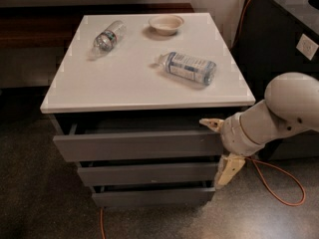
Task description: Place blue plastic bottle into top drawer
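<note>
No readable text
The label on the blue plastic bottle (189,67), above the gripper (220,148) at the right end of the top drawer (134,144), cannot be read; nor that on the slimmer bottle (107,36), farther left.

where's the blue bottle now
The blue plastic bottle lies right of centre on the cabinet top, near the bowl; the pincer is at the top drawer's right end.

gripper (221,147) at top drawer (134,146) right end, covering it | drawer inside shadowed under tabletop (134,83) | arm (279,113) cut by right edge
</note>
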Controlling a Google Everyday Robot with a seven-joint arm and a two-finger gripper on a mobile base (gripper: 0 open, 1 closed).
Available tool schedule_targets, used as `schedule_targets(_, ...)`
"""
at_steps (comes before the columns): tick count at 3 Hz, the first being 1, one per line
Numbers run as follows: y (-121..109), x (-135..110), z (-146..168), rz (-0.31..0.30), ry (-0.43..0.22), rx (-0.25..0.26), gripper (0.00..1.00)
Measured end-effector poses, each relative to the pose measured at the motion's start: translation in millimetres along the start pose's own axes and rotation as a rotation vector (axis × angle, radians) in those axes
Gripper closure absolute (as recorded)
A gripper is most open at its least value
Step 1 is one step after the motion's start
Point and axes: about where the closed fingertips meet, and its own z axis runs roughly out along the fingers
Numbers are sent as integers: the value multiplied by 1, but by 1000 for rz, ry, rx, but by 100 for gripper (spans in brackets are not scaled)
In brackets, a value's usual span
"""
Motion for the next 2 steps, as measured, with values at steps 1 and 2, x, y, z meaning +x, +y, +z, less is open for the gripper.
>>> schedule_targets(1, -12, 13, 25, -13, 15, 29, 0)
schedule_targets(2, -32, 28, 50, 0, 46, 74, 0)
